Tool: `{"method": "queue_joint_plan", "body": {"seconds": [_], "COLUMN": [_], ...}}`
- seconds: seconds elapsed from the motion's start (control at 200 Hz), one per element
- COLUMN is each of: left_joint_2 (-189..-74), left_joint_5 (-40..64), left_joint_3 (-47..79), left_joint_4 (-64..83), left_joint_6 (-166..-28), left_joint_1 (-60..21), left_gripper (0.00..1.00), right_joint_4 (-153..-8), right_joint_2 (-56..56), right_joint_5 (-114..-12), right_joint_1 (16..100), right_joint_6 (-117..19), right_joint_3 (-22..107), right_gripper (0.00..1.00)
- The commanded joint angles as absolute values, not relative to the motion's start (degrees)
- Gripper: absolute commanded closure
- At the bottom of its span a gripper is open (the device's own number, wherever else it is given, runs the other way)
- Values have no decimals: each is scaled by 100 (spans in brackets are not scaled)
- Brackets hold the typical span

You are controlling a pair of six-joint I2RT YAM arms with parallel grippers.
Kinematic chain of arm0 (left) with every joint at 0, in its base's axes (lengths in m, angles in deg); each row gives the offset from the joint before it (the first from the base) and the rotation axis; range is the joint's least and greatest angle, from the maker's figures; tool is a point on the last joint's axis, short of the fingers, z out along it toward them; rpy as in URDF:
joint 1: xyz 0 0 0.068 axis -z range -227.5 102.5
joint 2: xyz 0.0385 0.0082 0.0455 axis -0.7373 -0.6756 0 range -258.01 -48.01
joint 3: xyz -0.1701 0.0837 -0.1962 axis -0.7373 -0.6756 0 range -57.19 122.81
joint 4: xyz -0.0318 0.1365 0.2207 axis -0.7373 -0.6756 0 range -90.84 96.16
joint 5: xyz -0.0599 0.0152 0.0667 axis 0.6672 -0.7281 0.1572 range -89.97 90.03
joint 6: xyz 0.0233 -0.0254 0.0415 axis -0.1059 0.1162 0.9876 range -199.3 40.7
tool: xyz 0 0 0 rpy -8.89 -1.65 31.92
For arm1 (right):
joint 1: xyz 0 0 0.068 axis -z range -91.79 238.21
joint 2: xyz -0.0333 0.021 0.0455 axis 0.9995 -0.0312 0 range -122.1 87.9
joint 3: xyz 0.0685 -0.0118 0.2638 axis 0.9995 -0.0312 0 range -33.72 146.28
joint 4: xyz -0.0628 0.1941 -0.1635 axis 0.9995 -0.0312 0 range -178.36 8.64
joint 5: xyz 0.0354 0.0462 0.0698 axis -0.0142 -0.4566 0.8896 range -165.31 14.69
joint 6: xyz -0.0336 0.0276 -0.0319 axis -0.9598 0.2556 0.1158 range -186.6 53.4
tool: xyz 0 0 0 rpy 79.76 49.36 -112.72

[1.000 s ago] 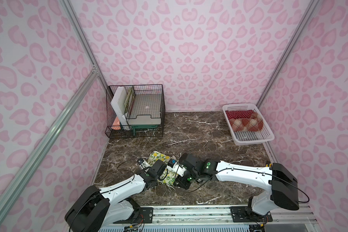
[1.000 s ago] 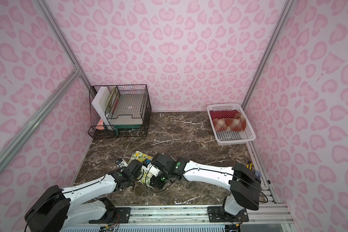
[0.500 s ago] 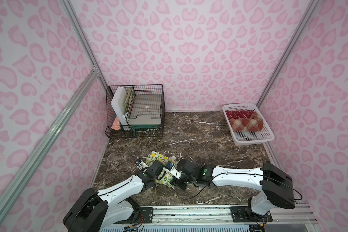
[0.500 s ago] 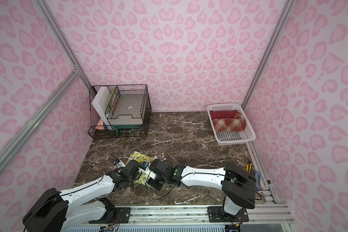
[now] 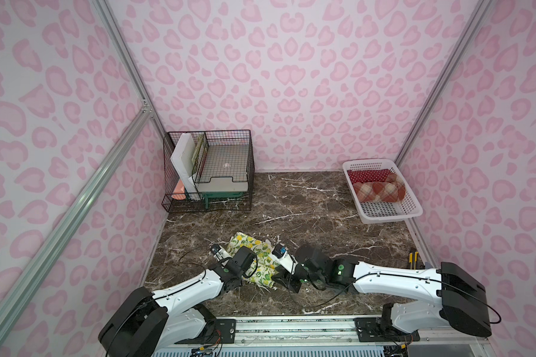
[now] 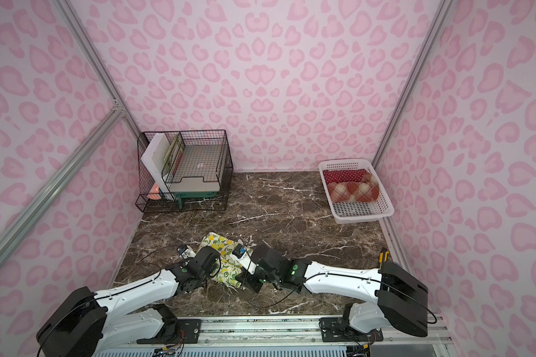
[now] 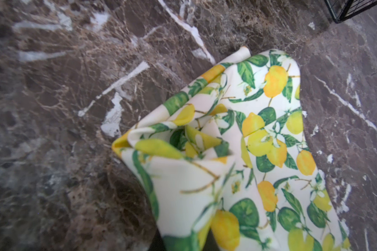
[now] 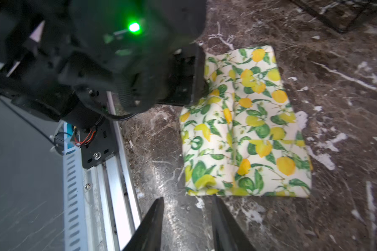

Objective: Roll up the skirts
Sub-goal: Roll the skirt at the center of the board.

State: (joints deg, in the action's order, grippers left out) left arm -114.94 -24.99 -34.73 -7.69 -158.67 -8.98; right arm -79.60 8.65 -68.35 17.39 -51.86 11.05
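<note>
Our right tool (image 8: 187, 197) stands empty with its jaws partly apart, low over the counter (image 8: 313, 217), tips just short of the near short edge of the lemon skirt (image 8: 244, 121), which lies folded as a strip with its long axis running away from this tool. Our left tool (image 8: 199, 87) is closed and, we judge, pinches one long edge of the strip, so the right arm (image 5: 393, 275), stretched low across the front, is nearer to the end where a roll would begin. The polka-dot skirt (image 5: 369, 175) and the plaid skirt (image 5: 378, 191) lie rolled in the white basket (image 5: 390, 216) at the back.
</note>
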Motion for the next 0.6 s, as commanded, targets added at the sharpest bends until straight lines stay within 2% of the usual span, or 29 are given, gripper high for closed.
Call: {"method": "queue_joint_plan", "body": {"seconds": [0.0,0.32,0.595], "left_joint_2": [-11552,-11394,-11393], "left_joint_5": [-2019,-2002,-1956], "left_joint_3": [-3500,-3551,-3593], "left_joint_4": [-931,-958,-875], "left_joint_6": [-15928,-15904,-15928], "left_joint_1": [-900,-900,-902], "left_gripper": [100,100,100], "right_joint_4": [-7651,-6706,-7065], "right_joint_2": [677,-90,-698], "right_joint_5": [-7058,-6781,-6842], "right_joint_1": [1623,1960,1975], "right_joint_6": [-5132,-5271,-5623], "right_joint_3": [1158,1026,1387], "right_gripper": [59,59,53]}}
